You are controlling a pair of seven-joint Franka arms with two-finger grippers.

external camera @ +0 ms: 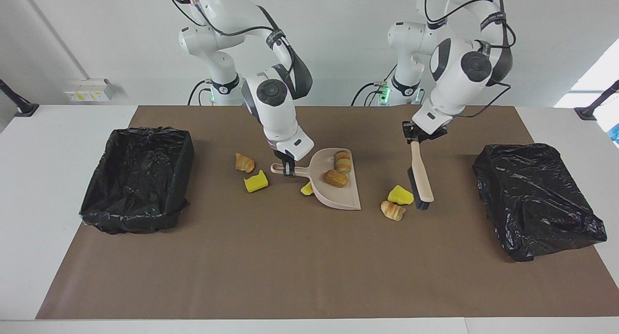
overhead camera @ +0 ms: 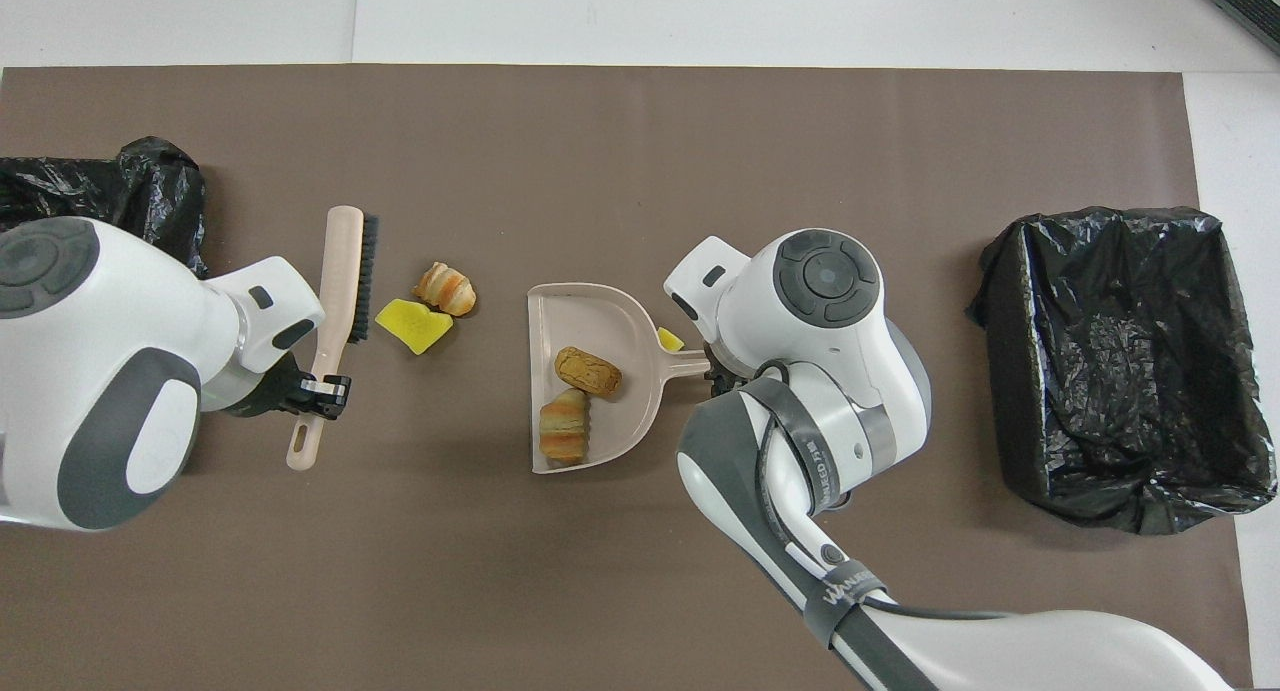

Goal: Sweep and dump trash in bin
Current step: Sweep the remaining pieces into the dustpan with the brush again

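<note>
My right gripper (external camera: pixel 289 169) is shut on the handle of the beige dustpan (external camera: pixel 338 198) (overhead camera: pixel 560 306), which lies on the mat. Two bread pieces of trash (external camera: pixel 334 178) (overhead camera: pixel 587 371) rest in the pan. A yellow chunk (external camera: pixel 306 189) (overhead camera: pixel 670 339) lies against the pan beside its handle. My left gripper (external camera: pixel 413 135) (overhead camera: pixel 325 389) is shut on the brush (external camera: pixel 420 181) (overhead camera: pixel 340 291). The brush head hangs low beside a yellow chunk (external camera: pixel 400 195) (overhead camera: pixel 412 323) and a bread piece (external camera: pixel 392 210) (overhead camera: pixel 446 287), bristles toward them. Another bread piece (external camera: pixel 244 162) and yellow chunk (external camera: pixel 256 181) lie toward the right arm's end, hidden in the overhead view.
An open bin lined with a black bag (external camera: pixel 130 218) (overhead camera: pixel 1010 441) stands at the right arm's end of the brown mat. A second black-bagged bin (external camera: pixel 537 198) (overhead camera: pixel 150 181) sits at the left arm's end, partly covered by my left arm in the overhead view.
</note>
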